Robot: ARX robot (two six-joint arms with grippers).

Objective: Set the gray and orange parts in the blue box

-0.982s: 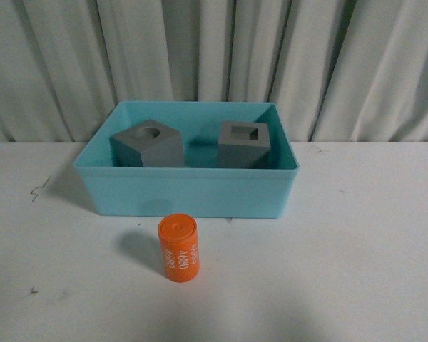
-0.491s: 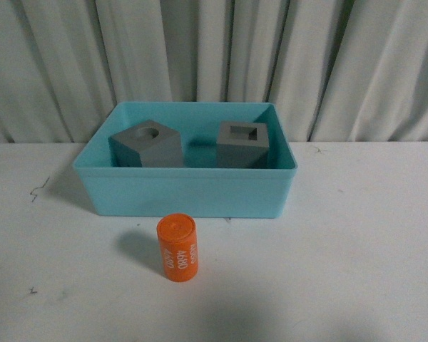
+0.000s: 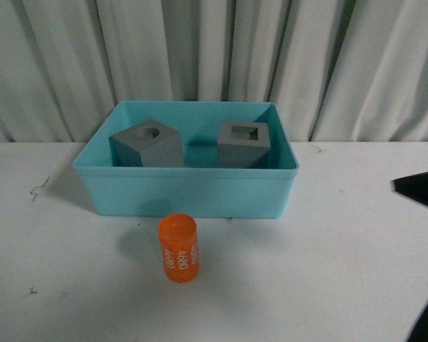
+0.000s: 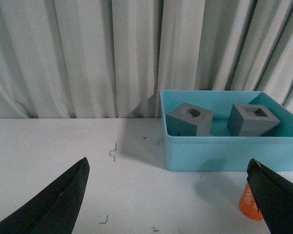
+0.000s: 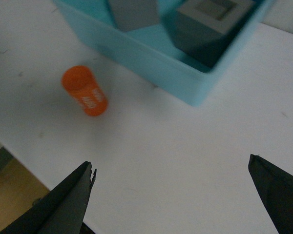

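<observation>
The orange cylinder (image 3: 177, 248) stood upright on the tabletop (image 3: 328, 256), just near of the blue box (image 3: 192, 192) and not touching its near wall. Both gray cubes (image 3: 148, 143) already sat inside the box. The cylinder looked like light, rigid plastic with a smooth, possibly slippery round side, so a pinch across its middle seemed safest. The right fingers (image 5: 68, 204) and left fingers (image 4: 58, 202) were spread wide, holding nothing.

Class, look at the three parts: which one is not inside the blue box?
The orange cylinder: it rests on the white table in front of the blue box, while the round-recess gray cube and the square-recess gray cube both sit inside it.
</observation>
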